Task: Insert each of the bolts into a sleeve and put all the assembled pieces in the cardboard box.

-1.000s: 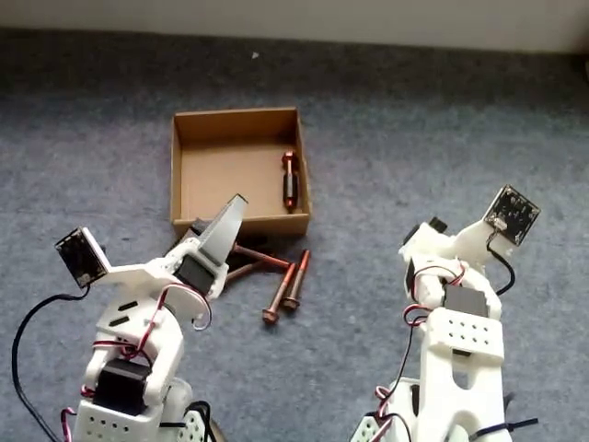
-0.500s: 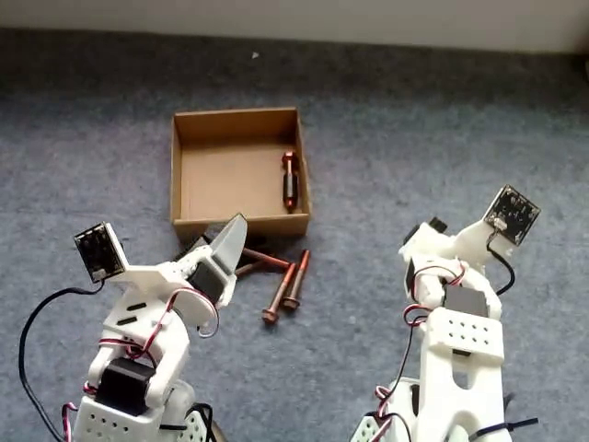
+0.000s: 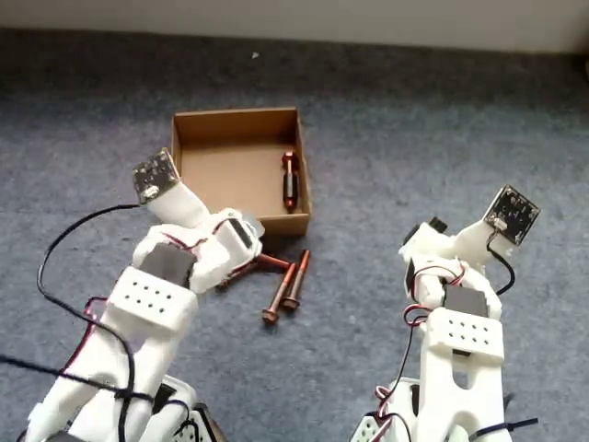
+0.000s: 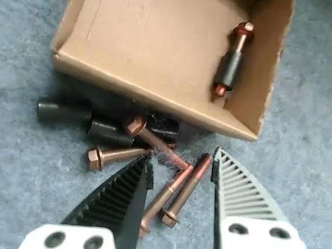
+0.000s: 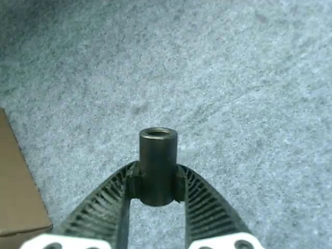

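The cardboard box [image 3: 235, 114] stands on the carpet with one assembled bolt and sleeve [image 3: 290, 180] along its right wall, also seen in the left wrist view [image 4: 232, 59]. Several loose copper bolts [image 4: 176, 192] lie just in front of the box, with three dark sleeves [image 4: 110, 132] beside them against the box's front wall. My left gripper [image 4: 181, 157] hangs open over the bolts, its fingertips either side of the pair lying together. My right gripper [image 5: 155, 181] is off to the right above bare carpet, shut on a dark sleeve [image 5: 157, 161] held upright with its bore showing.
Grey carpet covers the whole floor, with open room right of the box and between the arms. A pale wall edge runs along the far side [image 3: 368, 23]. A corner of the box [image 5: 15, 197] shows beside my right gripper.
The left arm has swung forward and turned over the loose bolts, its wrist camera now near the box's front left corner. The right arm has not moved.
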Controlling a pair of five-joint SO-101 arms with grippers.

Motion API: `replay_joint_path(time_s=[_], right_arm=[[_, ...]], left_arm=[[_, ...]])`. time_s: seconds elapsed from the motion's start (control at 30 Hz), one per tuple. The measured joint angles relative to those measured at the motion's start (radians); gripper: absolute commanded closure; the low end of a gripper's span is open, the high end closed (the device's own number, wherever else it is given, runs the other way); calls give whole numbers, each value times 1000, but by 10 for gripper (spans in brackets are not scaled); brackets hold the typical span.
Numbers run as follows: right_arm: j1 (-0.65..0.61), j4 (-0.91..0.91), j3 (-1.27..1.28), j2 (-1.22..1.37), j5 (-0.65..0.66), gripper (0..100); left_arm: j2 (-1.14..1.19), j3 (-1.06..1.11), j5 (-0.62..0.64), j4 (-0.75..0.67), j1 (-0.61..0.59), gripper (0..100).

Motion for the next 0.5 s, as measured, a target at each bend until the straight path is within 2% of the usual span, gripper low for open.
replay_joint_path(time_s=[0.2,0.5], right_arm=[[0,0,0,0,0,993],[0,0,0,0,0,993]], left_arm=[[227,-54,69,0,80,645],[382,-66,91,-37,68,711]])
